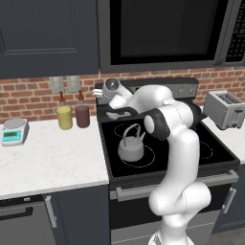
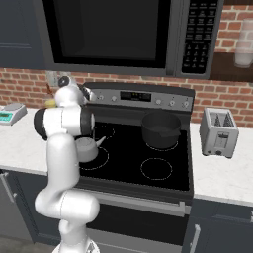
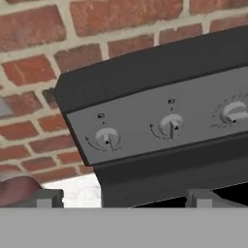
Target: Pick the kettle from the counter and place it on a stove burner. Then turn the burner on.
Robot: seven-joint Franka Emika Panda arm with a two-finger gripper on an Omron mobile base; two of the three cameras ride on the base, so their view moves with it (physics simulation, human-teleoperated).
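The grey kettle [image 1: 131,147] [image 2: 87,148] stands upright on the stove burner [image 1: 150,156] [image 2: 102,160], the big front-left circle of the black stove [image 1: 217,152]. My arm partly hides it in the right base view. My gripper [image 1: 98,91] [image 2: 91,93] [image 3: 125,198] is raised behind the kettle, at the left end of the steel back panel [image 3: 193,104]. It is open with nothing between its fingertips [image 3: 46,197]. It faces the leftmost knob [image 3: 107,139], with a second knob [image 3: 171,125] beside it. The white counter [image 1: 52,162] lies left of the stove.
A dark pot [image 2: 160,129] sits on the back right burner. A toaster [image 1: 225,109] stands on the right counter. A yellow jar [image 1: 64,117], a dark red jar [image 1: 82,116] and a kitchen scale [image 1: 13,131] stand on the left counter. A microwave [image 1: 162,28] hangs overhead.
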